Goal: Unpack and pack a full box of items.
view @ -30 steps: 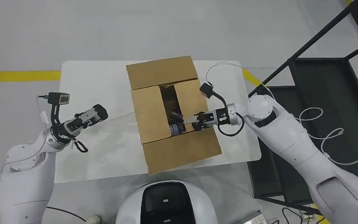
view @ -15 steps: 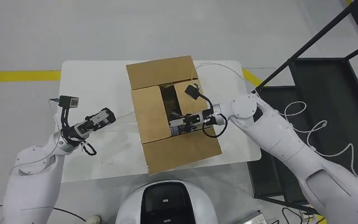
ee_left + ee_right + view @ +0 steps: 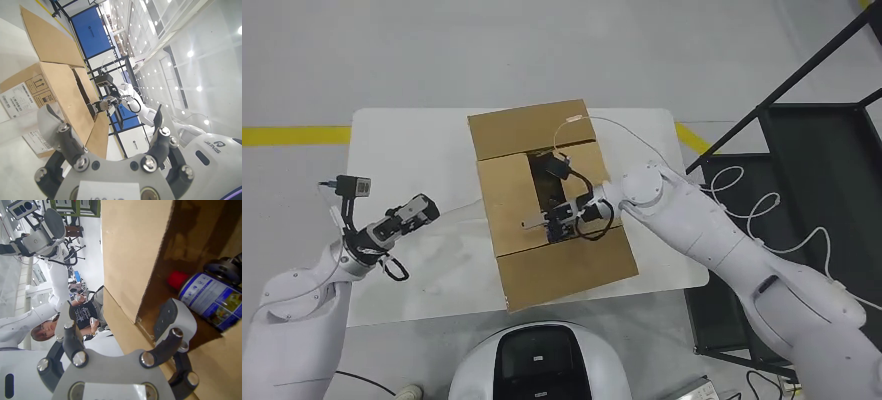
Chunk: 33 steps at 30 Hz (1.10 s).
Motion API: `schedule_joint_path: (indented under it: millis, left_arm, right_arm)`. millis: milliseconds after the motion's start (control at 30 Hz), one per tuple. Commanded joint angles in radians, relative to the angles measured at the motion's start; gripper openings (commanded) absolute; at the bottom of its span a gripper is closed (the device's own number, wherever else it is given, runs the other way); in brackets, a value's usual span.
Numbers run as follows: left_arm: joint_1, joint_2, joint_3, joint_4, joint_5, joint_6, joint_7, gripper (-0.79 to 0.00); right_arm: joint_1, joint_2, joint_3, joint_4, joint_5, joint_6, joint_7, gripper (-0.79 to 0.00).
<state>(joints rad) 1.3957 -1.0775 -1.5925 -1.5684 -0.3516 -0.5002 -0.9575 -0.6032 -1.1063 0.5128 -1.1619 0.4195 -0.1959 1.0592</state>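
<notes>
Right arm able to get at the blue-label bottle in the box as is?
Probably yes: right gripper is open at the slot in the box top, and the bottle lies just inside, uncovered. The part-closed flap beside one finger may crowd the grasp.

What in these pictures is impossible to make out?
- Top view: most of what the box holds, covered by its flaps and the right gripper.
- Right wrist view: the bottle base, behind a flap and the frame edge.
- Right wrist view: the dark object beside the bottle, cut off by the frame edge, so it cannot be identified.
</notes>
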Motion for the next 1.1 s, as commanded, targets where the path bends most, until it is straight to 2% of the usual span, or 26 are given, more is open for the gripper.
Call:
schedule_joint_path:
  millis: [0,200,433,633,833,967,1067]
  left_arm:
    - [-0.002,0.001,-0.003,-0.004,0.007,0.001,0.012,0.0]
    - [0.001,0.005,-0.023,-0.017,0.003,-0.004,0.041,0.0]
    - [0.013,0.012,-0.063,-0.047,-0.011,-0.012,0.063,0.0]
    - [0.038,0.019,-0.11,-0.095,-0.024,-0.016,0.064,0.0]
    - [0.069,0.024,-0.139,-0.131,-0.052,-0.015,0.056,0.0]
    - [0.069,0.025,-0.128,-0.138,-0.067,-0.001,0.033,0.0]
    - [0.043,0.026,-0.088,-0.111,-0.055,0.036,0.011,0.0]
  right_arm:
    - [0.002,-0.015,0.0,0.018,0.059,-0.035,0.046,0.0]
    - [0.01,-0.037,0.029,0.049,0.168,-0.116,0.13,0.0]
    - [0.022,-0.067,0.033,-0.041,0.176,-0.16,0.111,0.0]
    - [0.065,-0.138,-0.049,-0.07,0.14,-0.139,0.073,0.0]
    - [0.098,-0.229,-0.141,0.011,0.107,-0.121,0.03,0.0]
    - [0.108,-0.274,-0.168,0.073,0.098,-0.13,0.029,0.0]
    - [0.111,-0.293,-0.169,0.111,0.092,-0.141,0.034,0.0]
